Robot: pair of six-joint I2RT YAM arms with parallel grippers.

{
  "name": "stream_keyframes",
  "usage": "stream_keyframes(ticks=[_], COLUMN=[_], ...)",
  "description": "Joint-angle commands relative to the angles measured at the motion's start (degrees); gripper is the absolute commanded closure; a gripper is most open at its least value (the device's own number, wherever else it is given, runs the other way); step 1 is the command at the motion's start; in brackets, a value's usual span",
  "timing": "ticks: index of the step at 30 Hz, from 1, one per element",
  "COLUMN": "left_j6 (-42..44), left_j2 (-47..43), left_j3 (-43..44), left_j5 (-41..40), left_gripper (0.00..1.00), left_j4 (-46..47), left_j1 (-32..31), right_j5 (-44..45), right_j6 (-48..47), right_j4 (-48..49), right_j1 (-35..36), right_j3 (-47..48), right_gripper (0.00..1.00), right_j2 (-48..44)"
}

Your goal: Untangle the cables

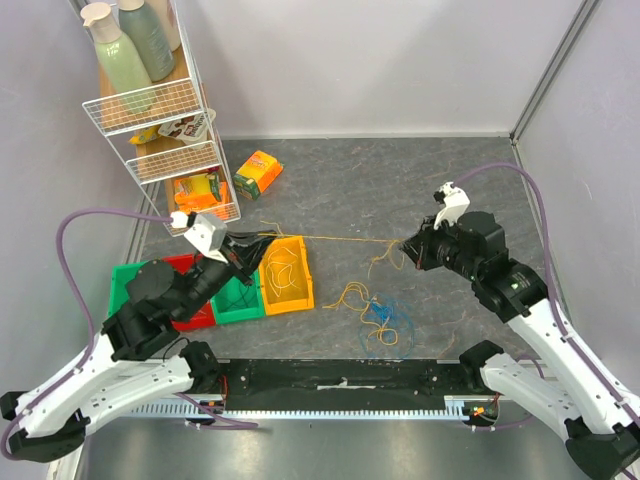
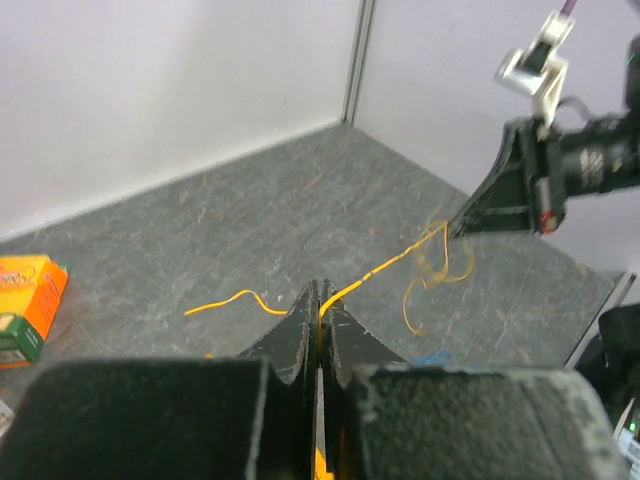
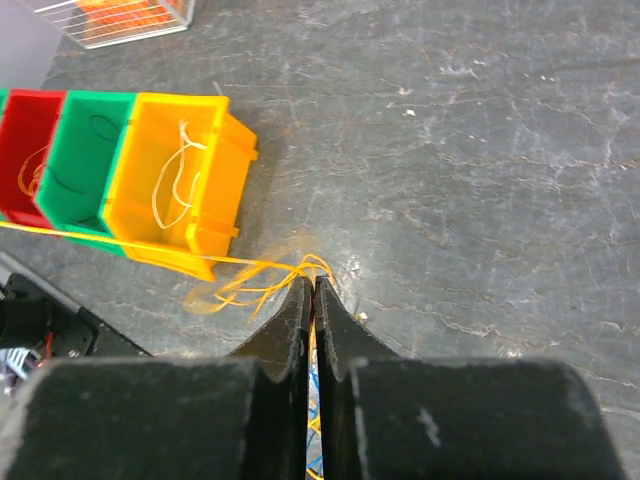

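One yellow cable (image 1: 330,239) runs taut above the table between both grippers. My left gripper (image 1: 256,243) is shut on its left end over the yellow bin (image 1: 300,285); in the left wrist view the cable (image 2: 385,267) leaves the closed fingertips (image 2: 320,298) towards the right arm. My right gripper (image 1: 405,246) is shut on the other end, where yellow loops (image 3: 255,272) hang blurred at its tips (image 3: 313,287). The remaining cables, orange and blue, lie in a tangle (image 1: 378,315) on the table near the front.
Red (image 1: 180,266), green (image 1: 238,312) and yellow bins stand side by side at the left, each with a cable inside. A wire shelf rack (image 1: 170,110) with bottles stands at the back left. An orange box (image 1: 258,173) lies beside it. Walls close the back and sides.
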Motion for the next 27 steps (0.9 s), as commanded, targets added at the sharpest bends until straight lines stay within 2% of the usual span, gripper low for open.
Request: stream_keyframes(ticks=[1,7,10,13,17,21,27], left_j6=[1.7,0.7,0.5,0.1,-0.8,-0.2,-0.4], left_j2=[-1.3,0.1,0.9,2.1,5.2,7.3,11.4], left_j3=[9.0,13.1,14.6,16.4,19.9,22.3,24.6], left_j5=[-2.5,-0.8,-0.1,0.1,-1.3,-11.6,-28.0], left_gripper=[0.98,0.98,0.98,0.98,0.98,0.98,0.98], left_j4=[4.5,4.5,4.5,2.9,-1.9,-8.4,-21.6], left_j1=[0.8,0.8,0.8,0.8,0.8,0.8,0.8], right_j5=[11.6,12.8,13.8,13.9,4.9,3.6,2.1], right_j6=[0.3,1.3,2.4,2.2,-1.4,-2.7,-3.2], right_j4=[0.7,5.8,7.3,8.0,9.5,7.7,6.7], right_j1=[-1.6,-1.6,-1.6,-1.6,-1.6,-1.6,-1.6], right_j3=[-4.9,-10.3,-11.5,-11.9,-11.3,-10.3,-9.1], right_gripper=[0.91,0.9,0.95,0.96,0.83,0.73,0.68], right_j2=[0.1,1.6,2.6,3.3,3.7,3.1,1.0])
